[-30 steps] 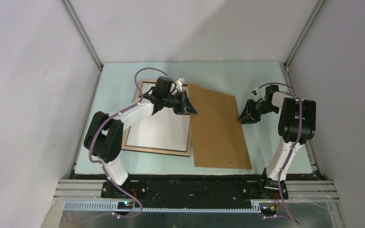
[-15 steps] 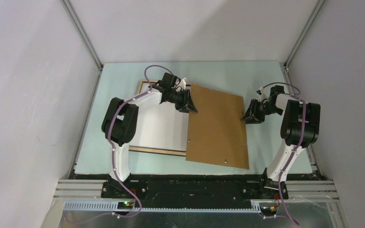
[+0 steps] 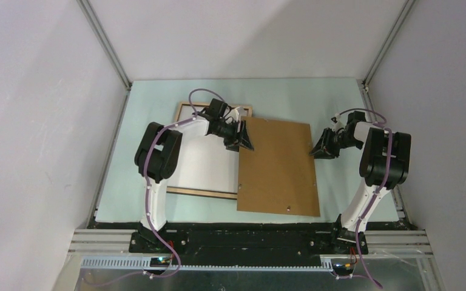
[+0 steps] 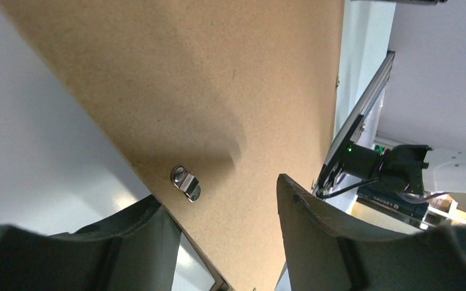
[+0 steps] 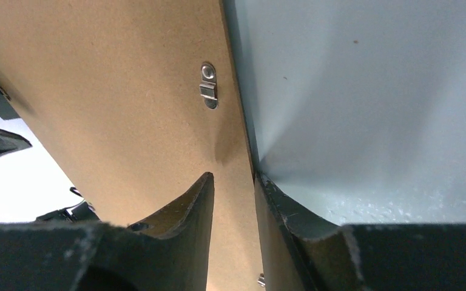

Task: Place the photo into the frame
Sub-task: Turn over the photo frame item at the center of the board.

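Since the earlier frame the brown backing board [image 3: 277, 167] has swung from skewed to nearly square with the surface edges, and the left end effector [image 3: 243, 138] has gone from closed to spread. Its fingers now stand apart over the board's near-corner edge and pinch nothing. One metal turn clip [image 4: 185, 183] sits just ahead of its fingertips. The right end effector [image 3: 323, 147] is part open at the board's opposite long edge, which runs straight into its narrow gap, with a second clip [image 5: 209, 85] just beyond the tips. The photo [image 3: 206, 160] lies white back up inside the frame [image 3: 200, 191], on the far side of the left end effector from the board. The board edge under that end effector overlaps the frame's nearest rail. Judgement: the photo is seated and the step in hand is closing it with the board. To do it well, close the right pinch and carry the board low and flat toward the left end effector. Keep it square so all four edges drop inside the rails, and watch that the clips do not snag the rail or scuff the print. Surface: pale green [image 3: 303, 97], matte. Room: plain white walls, aluminium struts [image 3: 106, 45] at the corners.
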